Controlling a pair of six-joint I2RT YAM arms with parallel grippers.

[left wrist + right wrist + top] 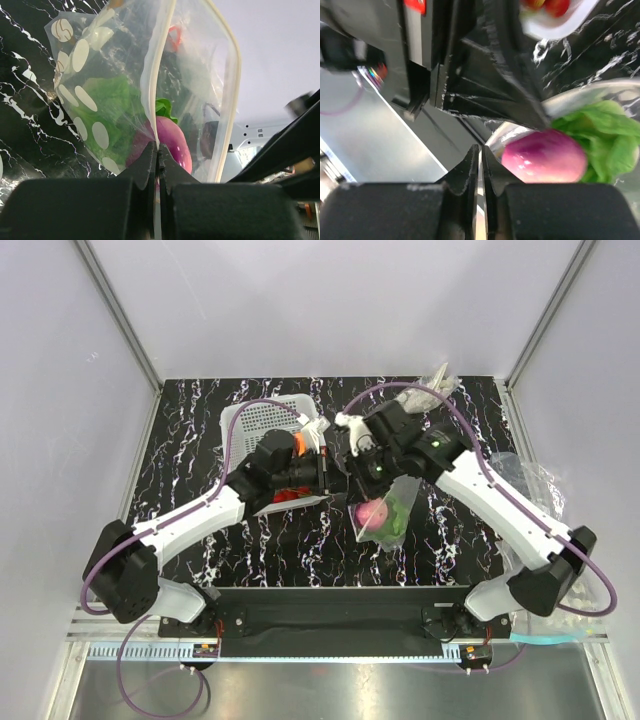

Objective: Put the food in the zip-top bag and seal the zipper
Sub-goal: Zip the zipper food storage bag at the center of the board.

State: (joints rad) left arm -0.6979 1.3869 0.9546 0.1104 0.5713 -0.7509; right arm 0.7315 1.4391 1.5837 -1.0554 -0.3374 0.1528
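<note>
a black table (190, 450) veined with white is filling the floor of a booth with plain pale walls (320, 300). nearest, the two arms are rising from their bases at the front edge and leaning inward to meet over the middle. between them the zip-top bag (383, 525) is hanging from the left claw. in the overhead view its long axis is running from the mouth at the claws toward the near edge, with the bottom end pointing nearward. pale round dots are showing on its clear film. inside, the pink-purple bulb (372, 512) is sitting low, with the green lettuce (400, 512) just beside it on the right arm's side. the left gripper (158, 152) is clenching the zipper (154, 85), the pale strip running straight away from its fingertips. the opposite lip is bowing away, so the mouth is gaping. the right gripper (480, 152) is moving with its jaws almost together near the bag's rim, just beside the bulb, with a thin pale sliver showing between them. farther back, the white lattice basket (245, 420) is sitting behind the left arm, with red berries (555, 6) lying in it. crumpled clear plastic (530, 480) is lying by the right wall.
</note>
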